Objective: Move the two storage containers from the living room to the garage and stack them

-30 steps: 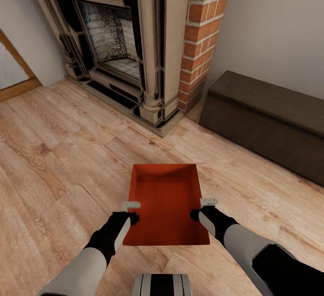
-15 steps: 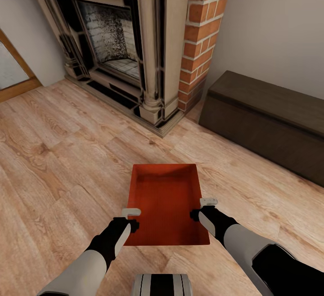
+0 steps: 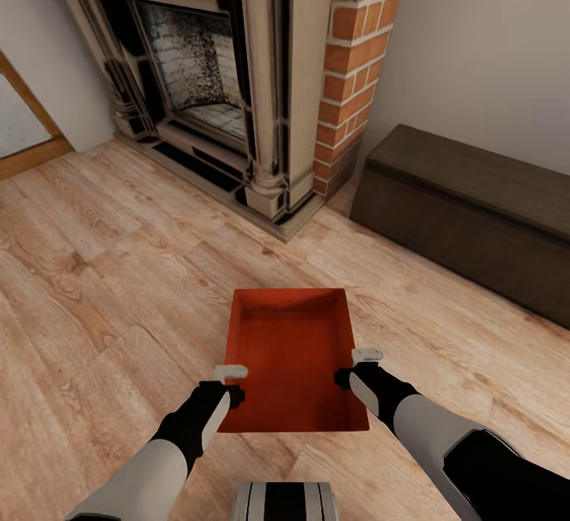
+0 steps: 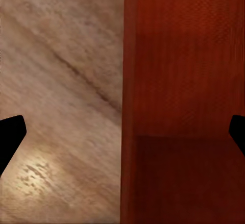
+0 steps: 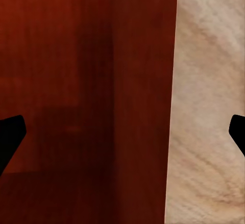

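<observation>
Still the living room: plank floor (image 3: 103,268), fireplace (image 3: 214,70) at eleven o'clock. I have one container (image 3: 293,359) at six o'clock, left pincer (image 3: 230,378) and right pincer (image 3: 366,363) at its sides. Both wrist views show jaws wide, straddling its walls (image 4: 127,101) (image 5: 171,101). Garage stacking remains.

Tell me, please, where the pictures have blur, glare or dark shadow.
Head view: mostly sharp, even light, the firebox dark. Left wrist view: soft focus; a pale glare patch on the wood floor; the container darkens lower down. Right wrist view: blurred, with deep shadow inside the bin.
</observation>
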Motion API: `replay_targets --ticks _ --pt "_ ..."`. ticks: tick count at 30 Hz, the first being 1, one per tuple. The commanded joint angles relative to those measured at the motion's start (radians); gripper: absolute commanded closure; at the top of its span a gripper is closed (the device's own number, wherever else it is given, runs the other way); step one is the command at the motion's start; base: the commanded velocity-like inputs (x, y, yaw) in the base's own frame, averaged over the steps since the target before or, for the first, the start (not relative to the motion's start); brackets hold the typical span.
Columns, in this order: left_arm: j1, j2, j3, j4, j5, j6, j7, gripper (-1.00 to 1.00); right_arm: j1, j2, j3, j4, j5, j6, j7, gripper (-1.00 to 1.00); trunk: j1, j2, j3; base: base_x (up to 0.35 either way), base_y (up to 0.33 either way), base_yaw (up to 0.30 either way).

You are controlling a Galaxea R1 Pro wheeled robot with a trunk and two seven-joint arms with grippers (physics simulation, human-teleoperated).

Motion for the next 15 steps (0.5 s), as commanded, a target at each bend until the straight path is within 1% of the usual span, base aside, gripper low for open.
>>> replay_targets --ticks 1,15 --pt "0.0 0.0 -0.003 -0.003 0.004 0.005 0.006 -1.0 0.0 0.0 0.008 -0.002 -0.009 0.005 -0.007 -1.0 0.0 0.0 -0.001 0.0 0.0 0.0" --pt "-0.011 0.0 -0.003 -0.018 0.005 0.004 0.006 -1.0 0.0 0.0 0.008 0.001 -0.009 0.005 -0.007 -1.0 0.0 0.0 -0.001 0.0 0.0 0.0"
